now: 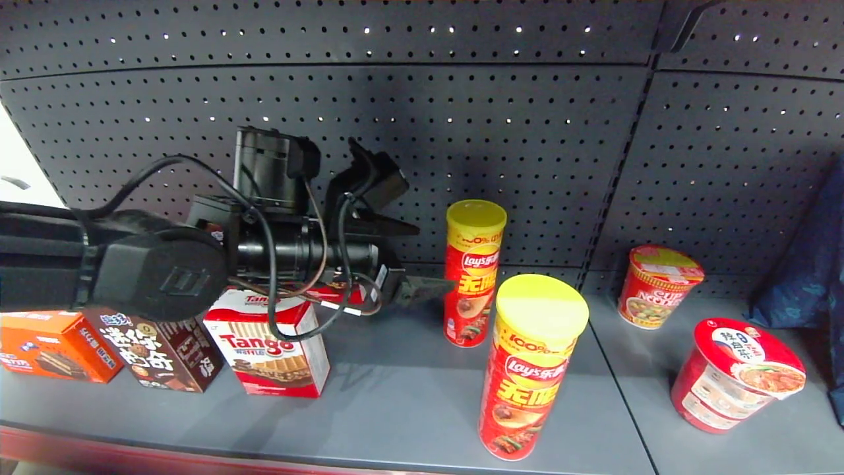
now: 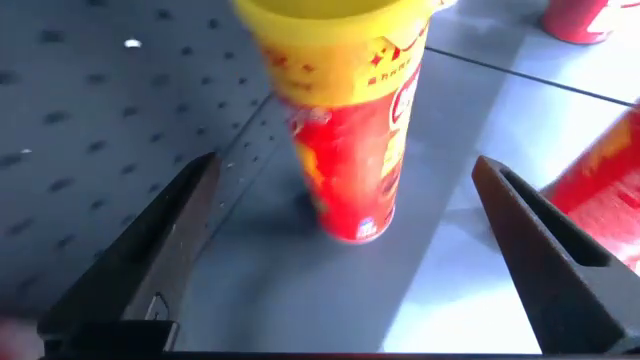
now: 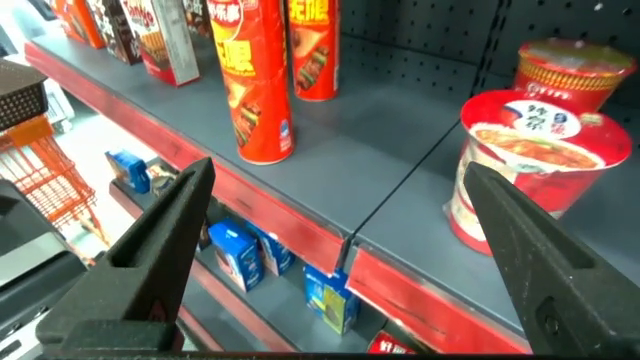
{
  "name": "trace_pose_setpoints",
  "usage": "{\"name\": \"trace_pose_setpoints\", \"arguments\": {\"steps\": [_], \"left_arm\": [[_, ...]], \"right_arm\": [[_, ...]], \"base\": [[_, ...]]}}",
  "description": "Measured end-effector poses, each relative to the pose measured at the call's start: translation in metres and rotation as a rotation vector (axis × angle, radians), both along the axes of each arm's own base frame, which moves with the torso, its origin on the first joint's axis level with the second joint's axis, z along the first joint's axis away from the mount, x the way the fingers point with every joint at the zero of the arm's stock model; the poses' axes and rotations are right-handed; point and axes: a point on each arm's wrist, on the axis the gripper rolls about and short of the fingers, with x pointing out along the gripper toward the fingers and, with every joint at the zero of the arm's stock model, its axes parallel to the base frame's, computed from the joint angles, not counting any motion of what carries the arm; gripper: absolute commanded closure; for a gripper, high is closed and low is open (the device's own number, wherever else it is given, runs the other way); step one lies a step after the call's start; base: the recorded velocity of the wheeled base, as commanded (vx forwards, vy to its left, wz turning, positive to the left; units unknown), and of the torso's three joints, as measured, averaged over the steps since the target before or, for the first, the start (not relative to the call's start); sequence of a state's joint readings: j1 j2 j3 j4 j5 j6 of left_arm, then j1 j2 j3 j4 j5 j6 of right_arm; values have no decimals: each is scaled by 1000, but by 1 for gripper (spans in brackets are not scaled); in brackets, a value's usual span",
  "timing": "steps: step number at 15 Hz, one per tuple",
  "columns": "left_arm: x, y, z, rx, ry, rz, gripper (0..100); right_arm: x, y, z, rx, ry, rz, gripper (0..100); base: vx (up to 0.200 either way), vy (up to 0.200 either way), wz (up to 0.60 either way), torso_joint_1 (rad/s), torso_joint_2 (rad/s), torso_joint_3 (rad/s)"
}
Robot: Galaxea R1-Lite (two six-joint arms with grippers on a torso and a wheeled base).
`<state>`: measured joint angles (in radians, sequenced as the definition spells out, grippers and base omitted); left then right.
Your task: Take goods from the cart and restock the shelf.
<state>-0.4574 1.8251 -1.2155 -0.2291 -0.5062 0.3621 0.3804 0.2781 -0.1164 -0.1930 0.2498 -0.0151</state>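
Two red chip cans with yellow lids stand upright on the grey shelf point(image 1: 395, 396). The rear can point(image 1: 475, 274) point(image 2: 350, 120) is near the pegboard, and the front can point(image 1: 531, 369) point(image 3: 255, 80) stands near the shelf edge. My left gripper point(image 1: 432, 285) point(image 2: 345, 168) is open at the left side of the rear can, its fingers point(image 2: 160, 250) spread wide, with the can just ahead of the tips and nothing held. My right gripper point(image 3: 338, 172) is open and empty, out in front of the shelf's red front edge.
A noodle bowl point(image 1: 738, 373) point(image 3: 535, 165) and a noodle cup point(image 1: 658, 285) stand on the right shelf section. A wafer box point(image 1: 270, 349), a chocolate box point(image 1: 155, 353) and an orange box point(image 1: 53, 353) line the left. Small blue boxes point(image 3: 235, 250) sit on the shelf below. An orange wire cart point(image 3: 50, 170) is off to one side.
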Motion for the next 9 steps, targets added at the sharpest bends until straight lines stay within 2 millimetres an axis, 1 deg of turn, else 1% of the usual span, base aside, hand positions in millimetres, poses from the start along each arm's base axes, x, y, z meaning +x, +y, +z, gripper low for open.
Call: {"name": "trace_pose_setpoints", "arguments": {"steps": [2, 4, 6, 9], "left_arm": [[-10, 20, 15, -16, -34, 41, 0], [-25, 39, 29, -32, -68, 77, 0], [-42, 54, 40, -44, -97, 104, 0], [-66, 76, 50, -57, -131, 154, 0]], "right_arm": [[3, 1, 0, -9, 21, 3, 0], [9, 4, 8, -21, 43, 3, 0], [19, 7, 24, -30, 62, 1, 0], [44, 17, 64, -39, 79, -18, 0]], "base": [[0, 0, 0, 0, 0, 0], [0, 0, 0, 0, 0, 0], [0, 0, 0, 0, 0, 0], [0, 0, 0, 0, 0, 0]]}}
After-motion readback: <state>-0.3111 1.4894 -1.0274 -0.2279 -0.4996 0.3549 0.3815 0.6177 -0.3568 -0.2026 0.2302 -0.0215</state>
